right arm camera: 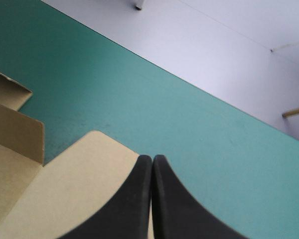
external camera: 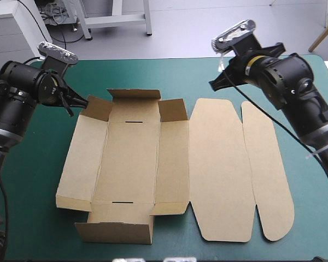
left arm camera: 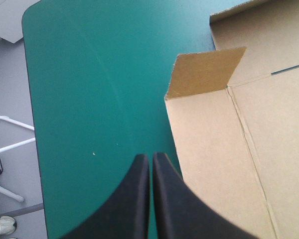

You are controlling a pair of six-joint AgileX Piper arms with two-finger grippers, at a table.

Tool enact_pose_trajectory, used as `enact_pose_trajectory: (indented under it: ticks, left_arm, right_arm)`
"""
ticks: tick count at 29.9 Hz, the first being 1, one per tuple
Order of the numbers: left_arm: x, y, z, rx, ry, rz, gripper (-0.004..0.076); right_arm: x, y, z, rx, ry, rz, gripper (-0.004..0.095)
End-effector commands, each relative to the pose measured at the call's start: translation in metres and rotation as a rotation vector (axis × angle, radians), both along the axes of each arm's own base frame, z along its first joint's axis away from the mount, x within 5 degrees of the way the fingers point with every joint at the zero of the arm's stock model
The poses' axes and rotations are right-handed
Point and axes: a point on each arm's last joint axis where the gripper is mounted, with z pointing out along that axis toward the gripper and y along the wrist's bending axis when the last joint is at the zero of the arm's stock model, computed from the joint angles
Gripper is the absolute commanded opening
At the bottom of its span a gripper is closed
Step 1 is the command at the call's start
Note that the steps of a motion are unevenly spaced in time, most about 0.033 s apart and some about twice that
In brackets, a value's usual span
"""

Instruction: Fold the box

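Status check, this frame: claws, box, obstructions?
Left claw shut, empty, beside box's far-left corner. Right claw shut, empty, near its far edge. Flaps partly raised, rest flat. Path clear.

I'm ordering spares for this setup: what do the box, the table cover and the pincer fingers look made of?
Box: brown board, matte, probably corrugated; raw cut edges and pressed crease lines show. Cover: teal-green, smooth, faint sheen; perhaps vinyl or rubber mat. Left pincer and right pincer: black fingers, smooth, dull gloss; plastic or rubber, unclear.
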Motion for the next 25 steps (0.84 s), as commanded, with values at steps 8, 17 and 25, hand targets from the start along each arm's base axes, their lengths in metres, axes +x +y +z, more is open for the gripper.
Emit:
enact_pose_trajectory:
  ticks: [8,17,25]
  left_arm:
    - [-0.026,0.007,0.023,0.000,-0.036,-0.029,0.0008]
    - [-0.023,0.031,0.020,-0.088,0.009,-0.049,0.0013]
    - [-0.025,0.113,0.008,-0.383,0.005,0.089,0.0014]
  right_arm:
    - [-0.032,-0.094,0.013,0.081,0.170,-0.211,-0.0019]
    - [-0.035,-0.145,-0.028,0.122,0.278,-0.341,-0.0019]
    - [-0.035,-0.145,-0.055,0.152,0.329,-0.333,-0.0019]
